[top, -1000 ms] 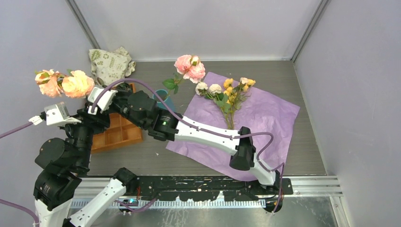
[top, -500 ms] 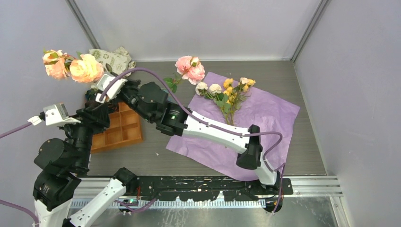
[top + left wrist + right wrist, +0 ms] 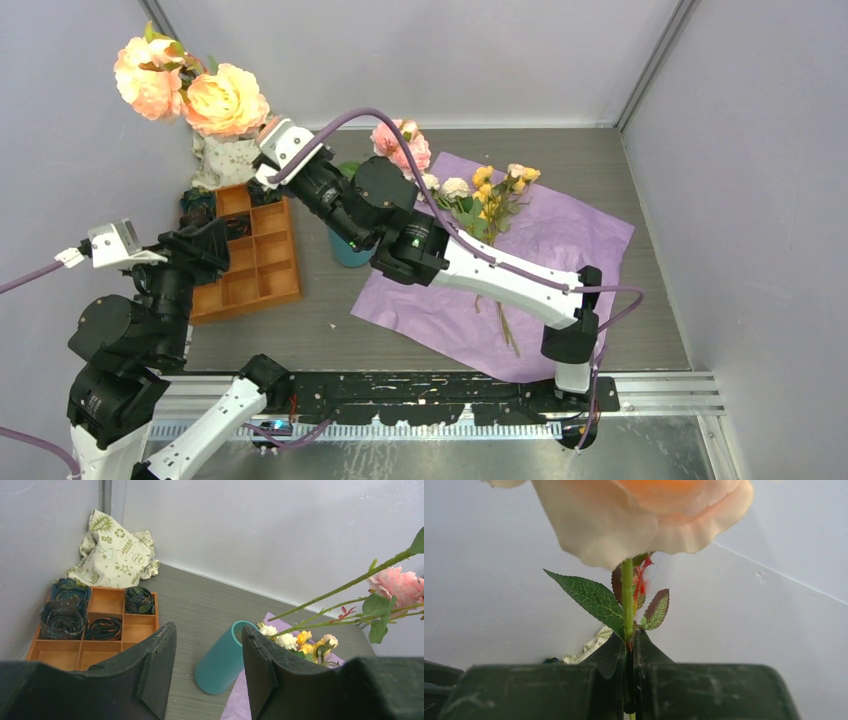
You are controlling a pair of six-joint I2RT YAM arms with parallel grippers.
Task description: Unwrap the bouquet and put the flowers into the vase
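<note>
My right gripper [image 3: 630, 637] is shut on the green stem of a peach and pink rose spray [image 3: 215, 100]. It holds the spray high over the back left corner, blooms up. The teal vase [image 3: 345, 252] stands left of the lilac paper sheet [image 3: 570, 240], half hidden under the right arm. In the left wrist view the vase [image 3: 225, 657] shows between the fingers. A pink rose [image 3: 392, 140] leans behind the arm, its stems [image 3: 345, 585] running down toward the vase mouth. Small cream and yellow flowers [image 3: 485, 195] lie on the paper. My left gripper [image 3: 207, 630] hangs open and empty.
An orange compartment tray [image 3: 270, 290] with dark bundles sits at the left, beside the left arm. A cream cloth bag with green print [image 3: 112, 545] lies in the back left corner. Grey walls close the table on three sides.
The right arm has carried the peach roses up and to the right, from beside the left wall to above the cloth bag. The left arm has stayed still.
</note>
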